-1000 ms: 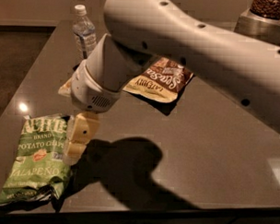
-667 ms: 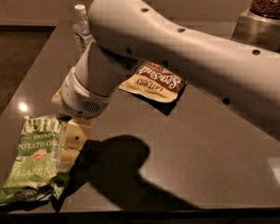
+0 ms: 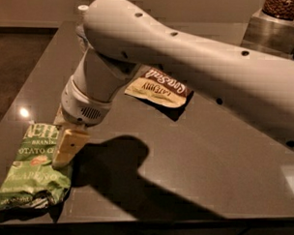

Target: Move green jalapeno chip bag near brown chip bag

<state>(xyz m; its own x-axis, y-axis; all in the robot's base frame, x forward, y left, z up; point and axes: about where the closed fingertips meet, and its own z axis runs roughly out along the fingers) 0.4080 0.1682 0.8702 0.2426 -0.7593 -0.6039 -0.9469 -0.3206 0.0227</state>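
Note:
The green jalapeno chip bag lies crinkled at the table's front left corner. The brown chip bag, dark brown with cream ends, lies flat further back near the table's middle. My gripper hangs from the big white arm, low over the green bag's upper right edge and far from the brown bag. The arm covers the table behind the gripper.
A clear bottle's cap peeks out behind the arm at the back left. A metal box with a jar of brown bits stands at the back right. The dark table ends just in front of the green bag.
The arm has swung left and down, bringing the gripper from beside the green bag to over its right edge. The green bag has shifted slightly left; the brown bag has not moved.

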